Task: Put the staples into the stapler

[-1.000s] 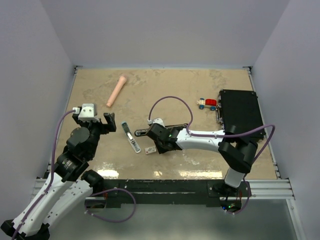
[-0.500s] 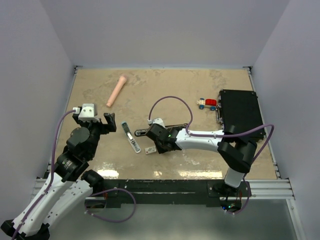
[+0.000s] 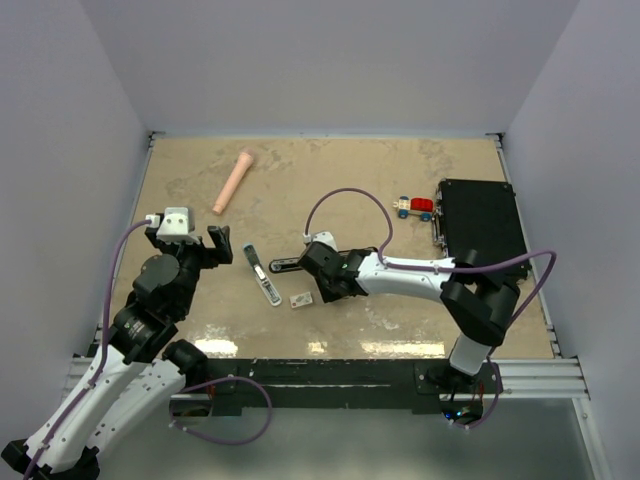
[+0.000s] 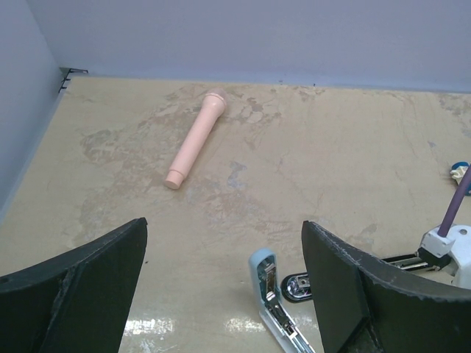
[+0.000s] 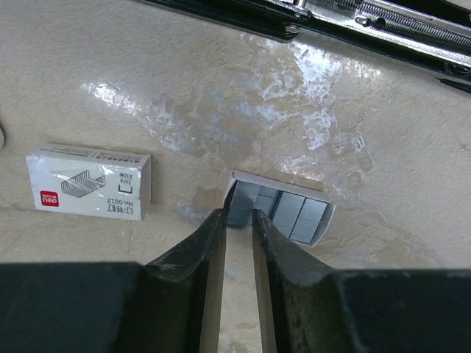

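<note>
A white staple box (image 5: 88, 182) with red print lies on the table, also seen from above (image 3: 299, 299). Right of it sits an open white tray (image 5: 320, 220) of grey staples (image 5: 294, 213). My right gripper (image 5: 239, 213) points down at the tray's left end, its narrow jaws slightly open at the leftmost staple strip (image 5: 241, 202). From above, the right gripper (image 3: 326, 290) hides the tray. A light-blue stapler (image 3: 262, 275) lies flipped open left of the box and shows below my left gripper (image 4: 223, 228), which hangs wide open; from above the left gripper (image 3: 190, 243) is left of it.
A long black stapler (image 3: 300, 263) lies open just behind the right gripper, across the top of the right wrist view (image 5: 331, 22). A pink cylinder (image 3: 232, 182) lies at back left. A toy car (image 3: 413, 207) and black case (image 3: 480, 225) are at right.
The right gripper has shifted slightly to the right, away from the white box. The left arm has not moved.
</note>
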`<state>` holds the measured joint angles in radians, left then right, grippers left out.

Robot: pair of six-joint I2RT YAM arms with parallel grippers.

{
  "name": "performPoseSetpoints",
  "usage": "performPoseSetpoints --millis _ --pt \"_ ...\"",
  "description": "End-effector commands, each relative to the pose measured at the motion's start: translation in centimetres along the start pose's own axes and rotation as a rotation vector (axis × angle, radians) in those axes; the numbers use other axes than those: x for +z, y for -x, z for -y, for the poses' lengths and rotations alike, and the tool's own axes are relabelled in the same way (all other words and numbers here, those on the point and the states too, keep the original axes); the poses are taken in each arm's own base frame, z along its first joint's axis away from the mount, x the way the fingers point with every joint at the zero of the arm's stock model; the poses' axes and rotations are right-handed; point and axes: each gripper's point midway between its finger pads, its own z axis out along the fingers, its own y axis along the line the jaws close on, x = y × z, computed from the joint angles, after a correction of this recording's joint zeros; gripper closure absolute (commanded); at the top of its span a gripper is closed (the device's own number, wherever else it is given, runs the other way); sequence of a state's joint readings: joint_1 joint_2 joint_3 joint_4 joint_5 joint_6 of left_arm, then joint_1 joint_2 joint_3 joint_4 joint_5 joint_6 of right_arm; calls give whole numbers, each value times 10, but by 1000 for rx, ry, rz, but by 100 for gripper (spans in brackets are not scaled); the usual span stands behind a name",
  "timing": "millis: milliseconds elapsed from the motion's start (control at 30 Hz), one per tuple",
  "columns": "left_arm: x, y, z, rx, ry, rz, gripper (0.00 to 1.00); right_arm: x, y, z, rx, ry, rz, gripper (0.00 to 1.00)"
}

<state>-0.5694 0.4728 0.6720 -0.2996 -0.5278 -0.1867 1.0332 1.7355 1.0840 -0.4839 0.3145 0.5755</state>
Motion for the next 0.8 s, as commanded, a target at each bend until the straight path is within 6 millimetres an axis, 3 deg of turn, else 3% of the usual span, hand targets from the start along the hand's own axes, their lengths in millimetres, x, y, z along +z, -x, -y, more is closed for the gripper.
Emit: performPoseSetpoints --millis 0,233,767 --pt "3 5 0 3 0 24 10 -23 18 -2 31 40 62 73" --pt "3 5 0 4 2 25 10 -20 17 11 66 -3 62 71" --pt "4 4 1 7 -4 20 10 3 10 0 64 27 35 72"
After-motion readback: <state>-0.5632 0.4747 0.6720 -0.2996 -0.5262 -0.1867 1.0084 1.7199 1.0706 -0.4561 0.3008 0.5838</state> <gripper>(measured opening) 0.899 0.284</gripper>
